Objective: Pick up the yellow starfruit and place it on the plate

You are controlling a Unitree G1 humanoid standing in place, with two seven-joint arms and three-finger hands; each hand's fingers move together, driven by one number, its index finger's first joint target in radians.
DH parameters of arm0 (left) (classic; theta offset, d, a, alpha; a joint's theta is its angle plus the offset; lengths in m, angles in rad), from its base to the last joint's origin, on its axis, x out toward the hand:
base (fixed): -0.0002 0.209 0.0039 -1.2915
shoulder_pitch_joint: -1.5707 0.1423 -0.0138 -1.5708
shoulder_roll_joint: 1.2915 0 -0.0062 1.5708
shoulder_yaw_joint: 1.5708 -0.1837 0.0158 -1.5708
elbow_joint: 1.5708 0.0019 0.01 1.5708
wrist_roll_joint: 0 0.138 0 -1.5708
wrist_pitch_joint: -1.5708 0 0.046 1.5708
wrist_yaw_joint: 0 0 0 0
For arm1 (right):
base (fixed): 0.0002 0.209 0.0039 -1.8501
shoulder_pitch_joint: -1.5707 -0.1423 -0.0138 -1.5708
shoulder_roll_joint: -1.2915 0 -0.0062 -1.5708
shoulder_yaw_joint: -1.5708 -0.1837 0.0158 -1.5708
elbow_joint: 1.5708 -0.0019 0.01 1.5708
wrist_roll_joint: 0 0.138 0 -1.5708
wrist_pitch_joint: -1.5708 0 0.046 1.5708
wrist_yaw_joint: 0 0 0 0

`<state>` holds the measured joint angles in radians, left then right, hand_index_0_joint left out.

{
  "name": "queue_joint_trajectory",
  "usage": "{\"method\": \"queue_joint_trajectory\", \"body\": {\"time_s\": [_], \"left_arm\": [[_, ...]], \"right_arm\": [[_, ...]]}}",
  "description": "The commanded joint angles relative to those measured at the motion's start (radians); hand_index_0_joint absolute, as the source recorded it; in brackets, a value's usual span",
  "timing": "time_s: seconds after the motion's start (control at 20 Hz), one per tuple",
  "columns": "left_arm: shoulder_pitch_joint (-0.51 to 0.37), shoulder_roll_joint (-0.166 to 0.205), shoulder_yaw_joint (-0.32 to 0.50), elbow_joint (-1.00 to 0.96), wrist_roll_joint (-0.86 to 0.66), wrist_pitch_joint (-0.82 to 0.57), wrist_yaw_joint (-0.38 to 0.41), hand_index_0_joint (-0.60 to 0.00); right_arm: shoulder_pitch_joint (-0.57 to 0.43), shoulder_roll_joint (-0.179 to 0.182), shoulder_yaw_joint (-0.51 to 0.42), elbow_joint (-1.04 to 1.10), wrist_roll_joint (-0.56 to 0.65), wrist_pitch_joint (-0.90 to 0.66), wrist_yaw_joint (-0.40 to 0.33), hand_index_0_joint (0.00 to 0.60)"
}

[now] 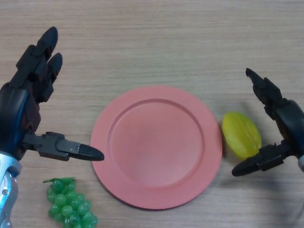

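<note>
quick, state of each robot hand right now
Left robot hand: open, fingers straight, holding nothing, left of the plate.
Right robot hand: open, thumb and fingers spread around the yellow starfruit, not closed on it.

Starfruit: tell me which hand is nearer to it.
Right. The right hand is open around the starfruit, thumb below it and fingers above, not yet closed. The left hand is open across the plate, far off.

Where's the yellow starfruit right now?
In the head view, the starfruit lies on the table at the right, just off the pink plate's right rim, between the open right hand's fingers and thumb.
</note>
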<state>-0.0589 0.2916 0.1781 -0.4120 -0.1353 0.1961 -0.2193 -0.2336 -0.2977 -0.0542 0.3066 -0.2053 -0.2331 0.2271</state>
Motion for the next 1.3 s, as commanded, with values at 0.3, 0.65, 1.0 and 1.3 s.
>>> {"method": "queue_joint_trajectory", "body": {"time_s": [0.3,0.65,1.0,1.3], "left_arm": [[-0.040,0.035,0.053,-0.069,-0.011,-0.072,-0.002,0.000],[0.000,0.026,0.071,-0.125,-0.017,-0.026,-0.003,0.000],[0.021,0.014,0.086,-0.140,-0.040,-0.048,0.004,0.000],[0.026,0.013,0.086,-0.149,-0.047,-0.046,0.008,0.000]], "right_arm": [[-0.076,-0.051,-0.026,0.112,-0.035,-0.286,-0.073,0.149],[-0.126,-0.072,-0.034,0.218,-0.131,-0.342,-0.219,0.600],[-0.123,-0.076,-0.059,0.091,-0.035,-0.237,-0.209,0.600],[-0.124,-0.082,-0.069,-0.004,-0.009,-0.179,-0.202,0.600]]}}
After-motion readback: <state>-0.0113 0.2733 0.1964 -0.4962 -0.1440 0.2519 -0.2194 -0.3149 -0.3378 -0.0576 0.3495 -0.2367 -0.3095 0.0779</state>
